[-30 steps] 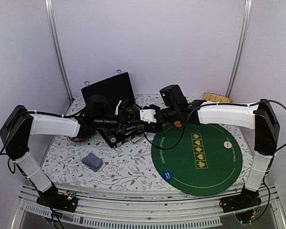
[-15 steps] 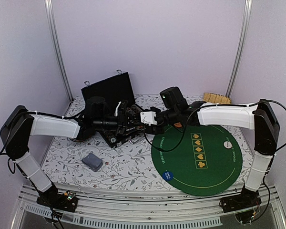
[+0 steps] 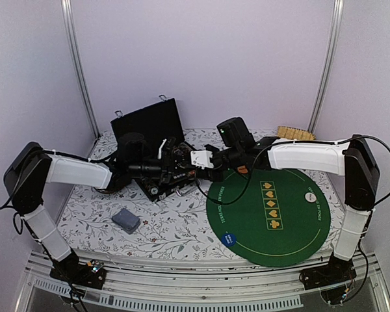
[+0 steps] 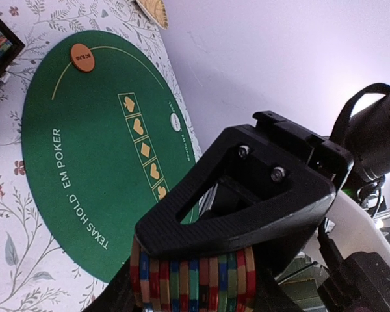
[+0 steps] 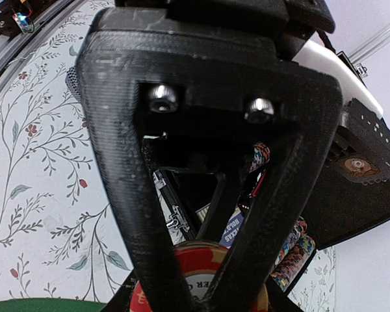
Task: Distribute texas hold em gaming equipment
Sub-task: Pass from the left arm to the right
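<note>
Green mat [image 4: 71,130]: "TEXAS HOLD'EM POKER", yellow, along edge; row of yellow card-suit signs at centre. Orange disc [image 4: 82,57]: lettering illegible.

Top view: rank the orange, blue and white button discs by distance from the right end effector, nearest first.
From the right end effector:
1. Orange disc: far-left edge of the green mat.
2. Blue disc: mat's near-left edge.
3. White disc: mat's right side.

The top view looks down from high behind the near edge and takes in the whole worktop [image 3: 175,227]. The left wrist view sits close behind the left pincer [image 4: 195,283], facing across the green mat [image 4: 91,149]. The right wrist view, tight behind the right pincer [image 5: 201,279], looks down at the floral worktop. Both patches also show from above.
</note>
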